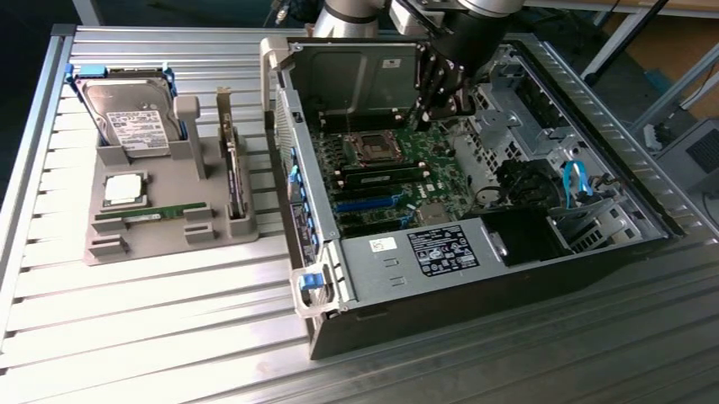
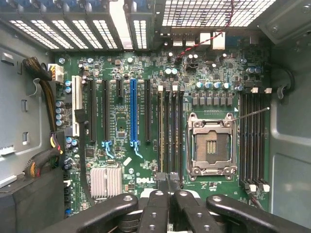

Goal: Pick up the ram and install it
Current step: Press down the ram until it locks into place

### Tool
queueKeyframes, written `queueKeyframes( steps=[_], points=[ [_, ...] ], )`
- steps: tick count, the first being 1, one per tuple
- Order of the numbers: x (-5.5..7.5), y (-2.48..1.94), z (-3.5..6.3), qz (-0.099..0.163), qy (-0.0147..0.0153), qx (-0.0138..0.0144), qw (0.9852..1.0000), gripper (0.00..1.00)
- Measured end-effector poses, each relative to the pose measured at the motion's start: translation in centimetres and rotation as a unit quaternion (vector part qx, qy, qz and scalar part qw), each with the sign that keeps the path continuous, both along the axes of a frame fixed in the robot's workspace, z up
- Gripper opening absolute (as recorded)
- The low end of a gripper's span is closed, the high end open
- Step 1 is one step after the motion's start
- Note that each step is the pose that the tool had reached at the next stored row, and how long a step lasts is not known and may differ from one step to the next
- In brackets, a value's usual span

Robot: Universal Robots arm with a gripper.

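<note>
The ram point(image 1: 151, 214) sits in a tray point(image 1: 168, 246) slot on the worktop point(image 1: 135, 337), its upper edge left free for grasping. The claw point(image 1: 439, 114) hangs clenched, seemingly empty, over the board's memory slots point(image 2: 170, 131), well apart from it.

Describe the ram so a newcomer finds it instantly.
Find the grey parts tray on the exterior view's left of the open computer case. The ram lies in a slot near its camera-side edge. It is the one long, thin green strip, unlike the square silver processor next to it.
</note>
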State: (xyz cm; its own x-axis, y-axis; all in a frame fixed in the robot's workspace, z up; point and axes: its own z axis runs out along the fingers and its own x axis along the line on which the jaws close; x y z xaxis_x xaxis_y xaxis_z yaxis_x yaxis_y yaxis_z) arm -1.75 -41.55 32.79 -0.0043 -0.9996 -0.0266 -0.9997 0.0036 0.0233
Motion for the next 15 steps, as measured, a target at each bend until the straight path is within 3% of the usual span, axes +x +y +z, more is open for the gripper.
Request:
queueKeyframes(
  steps=[5, 11, 15],
  points=[
    [0.5, 0.00, 0.01, 0.000, 0.0000, -0.0001, 1.0000, 0.10],
    [3.5, 0.00, 0.00, 0.000, 0.0000, -0.0001, 1.0000, 0.10],
    [4.0, 0.00, 0.00, 0.000, 0.0000, 0.0000, 1.0000, 0.10]
  ],
)
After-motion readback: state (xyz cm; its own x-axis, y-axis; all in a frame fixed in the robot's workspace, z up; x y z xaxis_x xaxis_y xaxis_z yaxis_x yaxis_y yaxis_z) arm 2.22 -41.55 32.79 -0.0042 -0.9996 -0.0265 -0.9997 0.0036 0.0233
